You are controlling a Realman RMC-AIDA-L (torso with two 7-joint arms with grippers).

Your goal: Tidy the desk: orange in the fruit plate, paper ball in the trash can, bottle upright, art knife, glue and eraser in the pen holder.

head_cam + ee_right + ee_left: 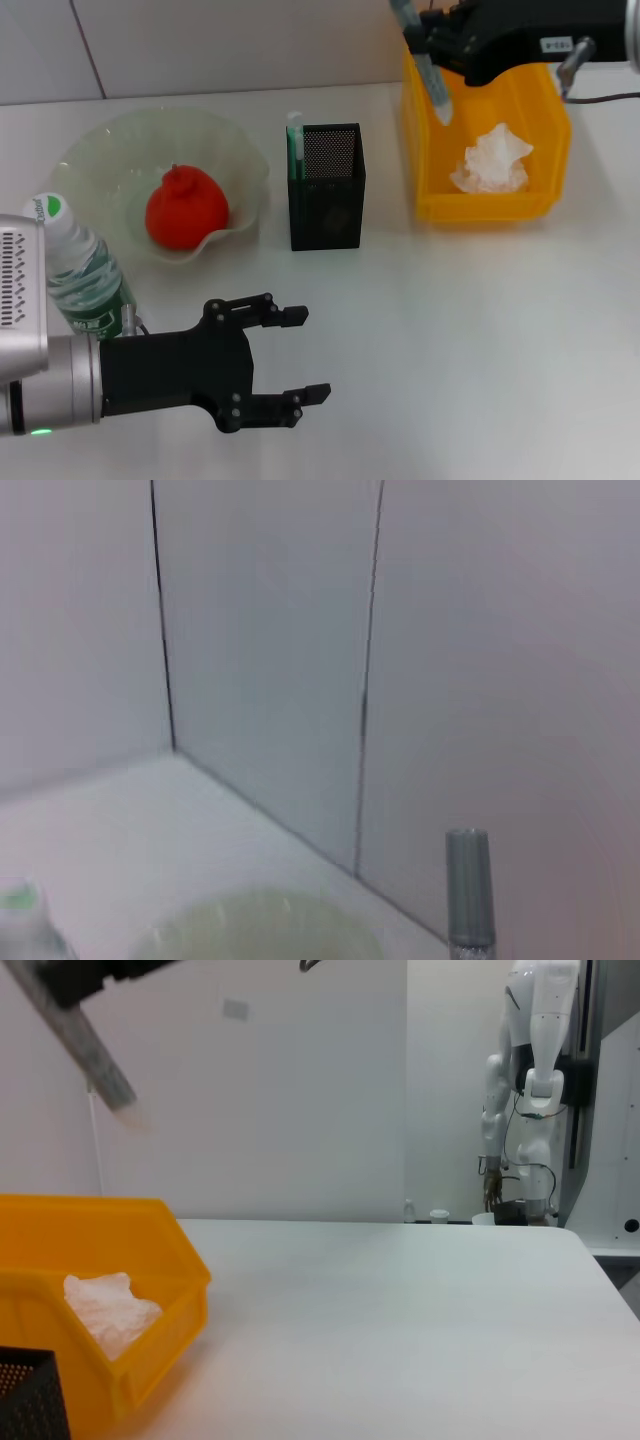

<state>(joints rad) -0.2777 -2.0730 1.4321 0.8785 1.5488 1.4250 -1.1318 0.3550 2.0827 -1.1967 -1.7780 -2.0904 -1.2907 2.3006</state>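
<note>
Head camera first: the left gripper (290, 370) hovers low over the white desk (480, 330) at about 7 o'clock, its black fingers (285, 316) spread apart with nothing between them. Just beside its arm, at 9 o'clock, the bottle (78, 270) stands upright with a green label. Behind that, at 10 o'clock, the pale green fruit plate (235, 150) holds the orange (186, 208). Near the centre, at 12 o'clock, sits the black mesh pen holder (328, 190), with a green and white item (295, 145) standing against its left wall. At 1 o'clock the yellow bin that serves as the trash can (480, 205) contains the white paper ball (492, 160). Above the bin's left edge the right gripper (432, 40) is clamped on a grey, stick-shaped art knife (428, 75), which hangs tilted with its pale tip down over the bin.

Left wrist camera: the trash can (150, 1250) appears with the paper ball (105, 1310) inside, a corner of the pen holder (30, 1400) in front of it, and the art knife (85, 1045) slanting in the air above. A white humanoid robot (530, 1080) stands well beyond the far desk edge.

Right wrist camera: the grey end of the art knife (468, 890) shows against a tiled wall (270, 660), with the fruit plate (260, 930) and the bottle (20, 900) cap below.
</note>
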